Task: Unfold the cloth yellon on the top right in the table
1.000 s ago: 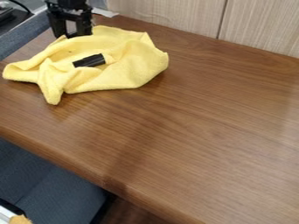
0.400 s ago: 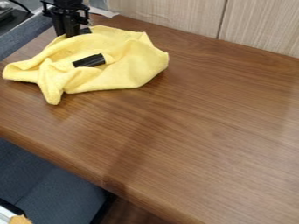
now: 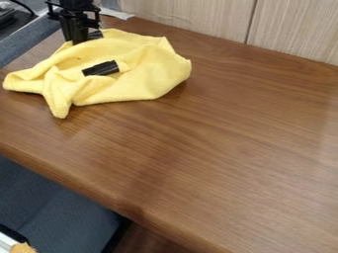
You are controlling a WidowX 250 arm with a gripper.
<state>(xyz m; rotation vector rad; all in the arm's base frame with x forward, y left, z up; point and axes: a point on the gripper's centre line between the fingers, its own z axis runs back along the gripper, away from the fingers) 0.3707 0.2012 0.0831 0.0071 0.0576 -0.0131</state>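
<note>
Closed up since earlier — the gripper [image 3: 77, 41] is clenched at the yellow cloth [image 3: 148, 74], any pinch on it unclear.

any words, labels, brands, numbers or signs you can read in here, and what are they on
None: I can't read any word, label, brand, number or sign on the yellow cloth, the black item amid its folds, the tool or the wooden table.

We see a black gripper [image 3: 78, 42] with a blocky upper body, angular pieces that jut out at the sides, and small gaps between its parts. Below, we make out straight, narrow fingers [image 3: 78, 32], black as well.
</note>
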